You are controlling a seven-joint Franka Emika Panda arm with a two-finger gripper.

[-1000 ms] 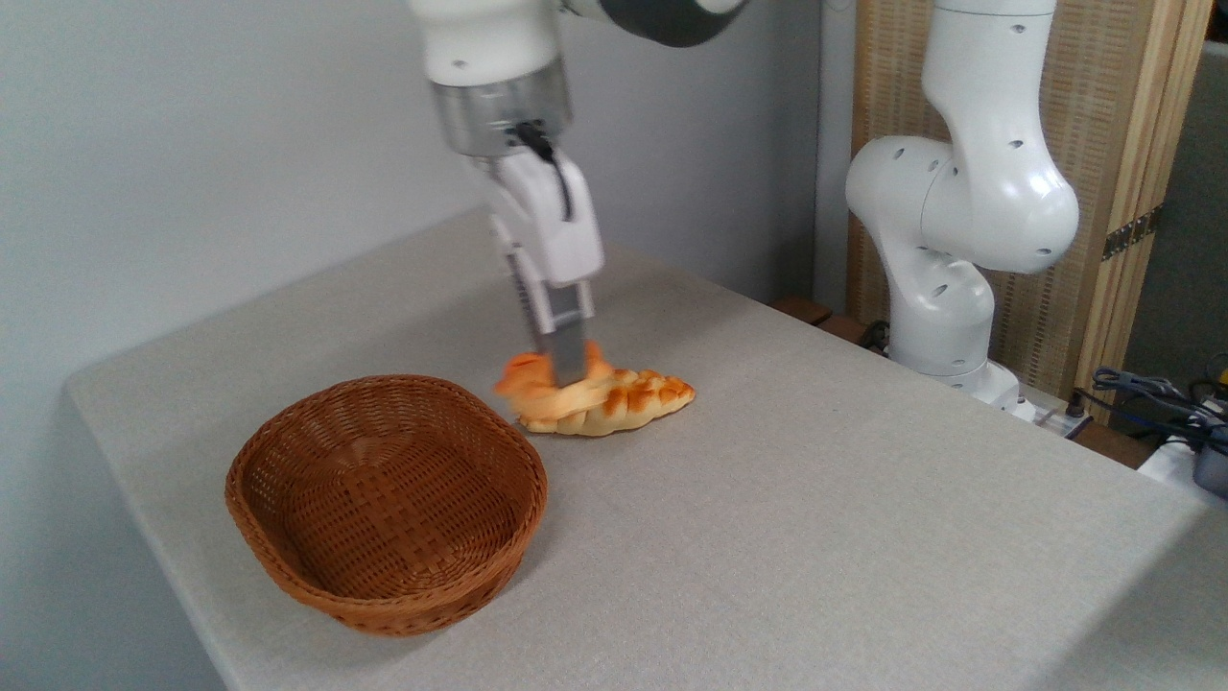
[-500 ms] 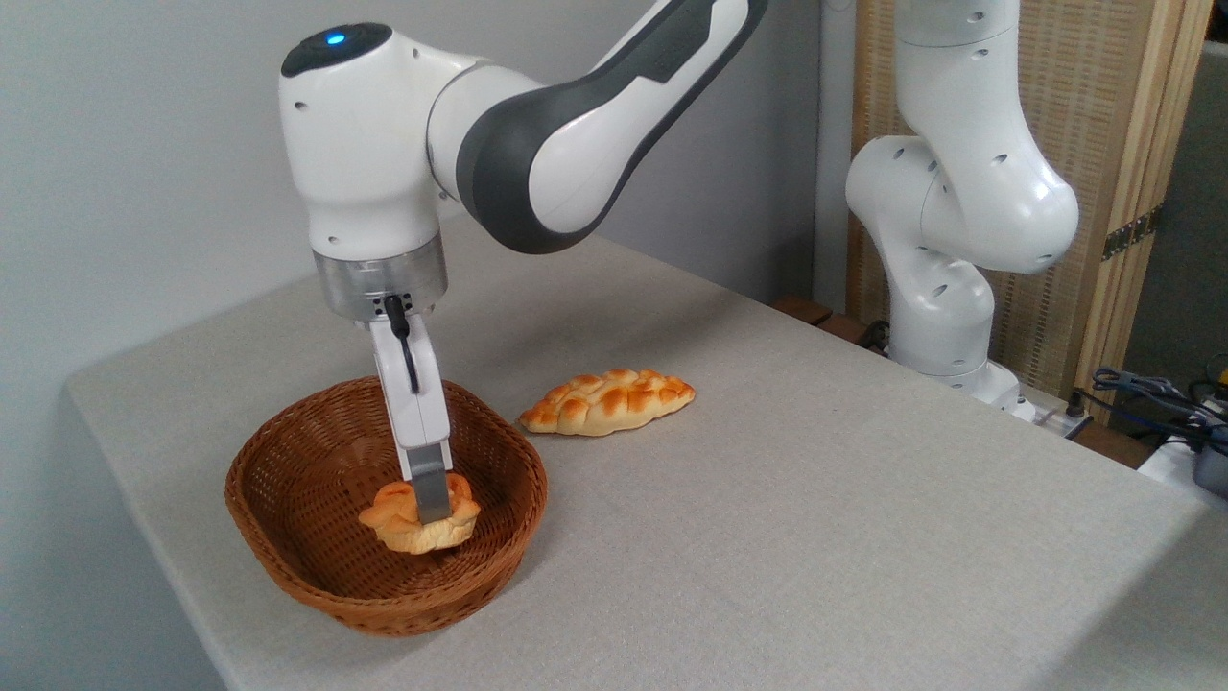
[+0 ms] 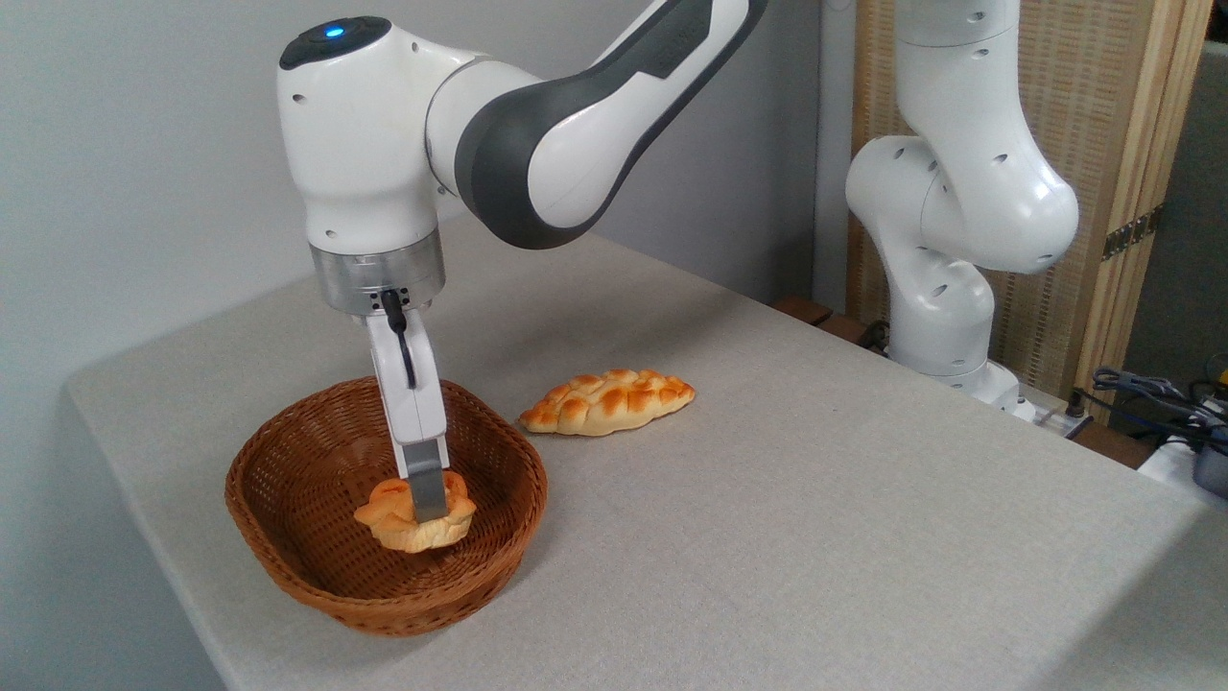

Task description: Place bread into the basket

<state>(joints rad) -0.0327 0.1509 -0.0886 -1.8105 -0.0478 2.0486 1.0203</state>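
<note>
Grey cloth table [image 3: 815, 499], pale wall behind, slatted wood screen [image 3: 1113, 144] right. Gripper [image 3: 428, 503] releases bun [image 3: 414, 515] inside basket [image 3: 288, 547]; braided loaf [image 3: 608, 402] beside it.

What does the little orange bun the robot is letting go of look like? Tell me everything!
The bun is small and roundish, orange-golden on top with puffy lobes and a paler underside. It looks soft and baked. It sits low inside the brown woven basket, near the middle; whether it touches the bottom is unclear. The gripper is letting go of it from above, one grey finger crossing its front.
</note>
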